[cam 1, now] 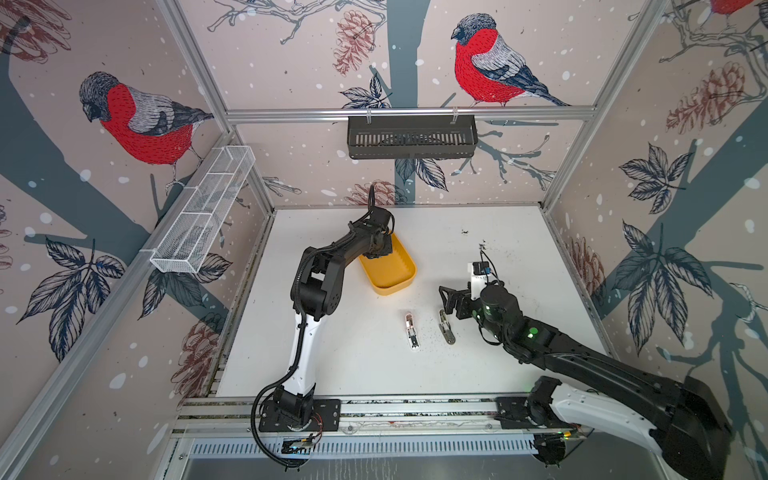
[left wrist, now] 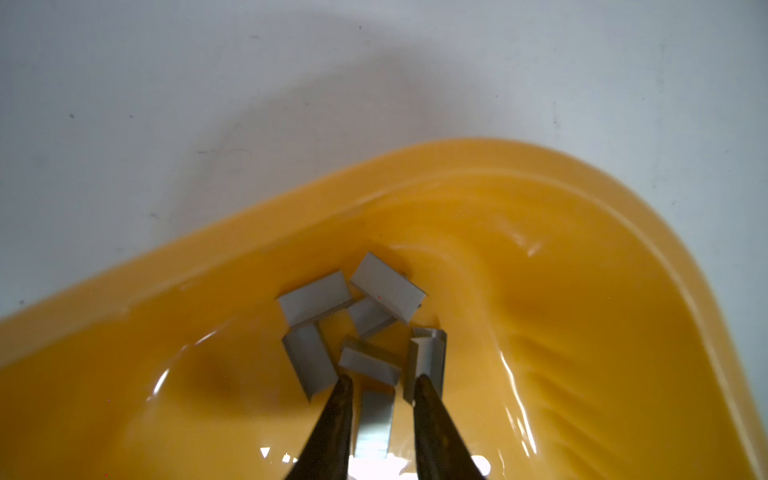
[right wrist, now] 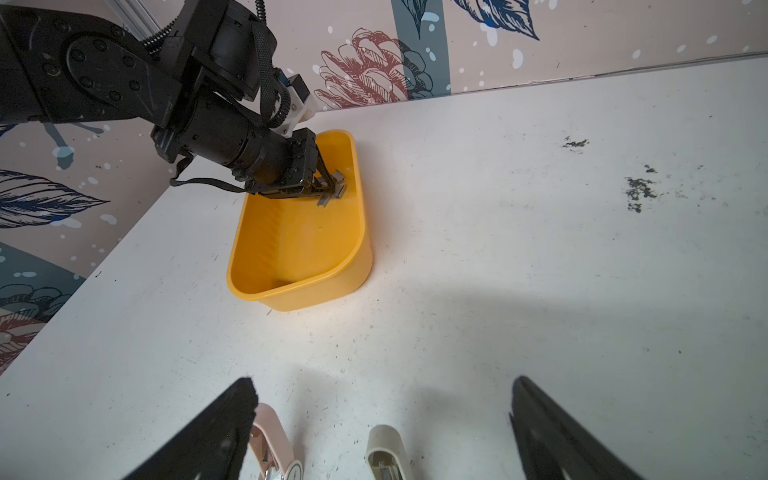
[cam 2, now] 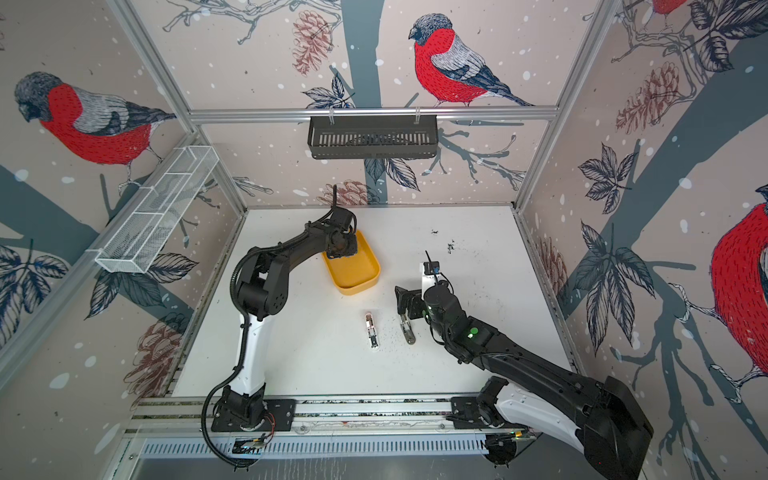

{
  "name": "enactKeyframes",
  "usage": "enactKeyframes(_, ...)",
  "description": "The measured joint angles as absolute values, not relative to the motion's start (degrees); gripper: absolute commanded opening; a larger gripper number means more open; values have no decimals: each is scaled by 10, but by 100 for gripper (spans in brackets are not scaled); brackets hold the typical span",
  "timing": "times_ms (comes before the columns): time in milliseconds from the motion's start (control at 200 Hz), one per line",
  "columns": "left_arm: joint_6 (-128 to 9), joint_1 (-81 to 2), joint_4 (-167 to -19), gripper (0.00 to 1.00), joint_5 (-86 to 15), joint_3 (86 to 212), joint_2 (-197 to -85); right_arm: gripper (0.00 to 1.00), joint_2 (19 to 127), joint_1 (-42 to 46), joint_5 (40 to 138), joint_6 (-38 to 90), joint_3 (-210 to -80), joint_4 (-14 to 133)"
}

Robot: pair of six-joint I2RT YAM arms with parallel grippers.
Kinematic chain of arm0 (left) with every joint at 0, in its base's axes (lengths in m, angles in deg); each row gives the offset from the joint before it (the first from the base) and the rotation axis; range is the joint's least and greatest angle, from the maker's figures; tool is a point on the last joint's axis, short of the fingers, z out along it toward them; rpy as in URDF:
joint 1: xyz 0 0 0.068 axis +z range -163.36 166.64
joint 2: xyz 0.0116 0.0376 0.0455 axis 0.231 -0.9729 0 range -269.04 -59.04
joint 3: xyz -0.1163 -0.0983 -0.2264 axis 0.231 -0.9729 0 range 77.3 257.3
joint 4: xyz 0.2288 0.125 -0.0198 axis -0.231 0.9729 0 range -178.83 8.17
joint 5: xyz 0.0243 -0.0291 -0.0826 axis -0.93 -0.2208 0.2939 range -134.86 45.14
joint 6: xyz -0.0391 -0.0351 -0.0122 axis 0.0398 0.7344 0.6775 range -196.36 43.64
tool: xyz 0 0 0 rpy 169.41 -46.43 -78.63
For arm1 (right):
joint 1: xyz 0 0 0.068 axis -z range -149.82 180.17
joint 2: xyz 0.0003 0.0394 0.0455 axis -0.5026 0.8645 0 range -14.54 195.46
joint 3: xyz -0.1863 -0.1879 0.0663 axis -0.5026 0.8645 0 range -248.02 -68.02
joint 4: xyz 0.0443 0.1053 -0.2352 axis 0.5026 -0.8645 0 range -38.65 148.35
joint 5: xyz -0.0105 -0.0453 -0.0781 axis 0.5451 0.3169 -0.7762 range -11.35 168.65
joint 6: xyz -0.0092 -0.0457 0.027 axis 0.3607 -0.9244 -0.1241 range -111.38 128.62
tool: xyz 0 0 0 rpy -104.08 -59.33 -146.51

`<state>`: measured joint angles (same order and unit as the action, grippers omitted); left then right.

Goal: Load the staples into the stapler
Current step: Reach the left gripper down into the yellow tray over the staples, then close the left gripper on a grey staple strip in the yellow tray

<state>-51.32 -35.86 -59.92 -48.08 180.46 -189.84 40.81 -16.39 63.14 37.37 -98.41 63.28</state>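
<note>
Several short grey staples (left wrist: pixel 386 286) lie heaped in a yellow tray (left wrist: pixel 249 237), which stands at the table's middle back in both top views (cam 1: pixel 399 276) (cam 2: pixel 361 276). My left gripper (left wrist: pixel 382 382) reaches down into the tray. Its narrowed jaws straddle one strip (left wrist: pixel 374 419), and a sliver of tray shows beside one finger. Two mini staplers lie on the table in front of the tray, a pink stapler (cam 1: pixel 411 330) (right wrist: pixel 270 440) and a beige stapler (cam 1: pixel 446 328) (right wrist: pixel 386 451). My right gripper (right wrist: pixel 382 386) hangs wide open over them with nothing between its fingers (cam 1: pixel 446 301).
A black slotted basket (cam 1: pixel 411 137) hangs on the back wall and a white wire basket (cam 1: pixel 203 208) on the left wall. Dark specks (cam 1: pixel 482 243) mark the table at the back right, and finer ones lie round the staplers.
</note>
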Motion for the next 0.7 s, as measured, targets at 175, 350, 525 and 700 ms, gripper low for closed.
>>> enactKeyframes(175, -513, -349, -596, 21, -484, 1803, -1892, 96, 401, -163, 631, 374, -983, 632)
enactKeyframes(350, -523, -346, -596, 19, -478, 1803, -1881, 96, 398, -163, 631, 374, -979, 631)
enactKeyframes(525, -544, -346, -595, 17, -443, 1826, -1886, 96, 398, -163, 631, 374, -977, 631)
enactKeyframes(700, -575, -346, -589, 13, -418, 1873, -1917, 96, 398, -162, 631, 375, -975, 631)
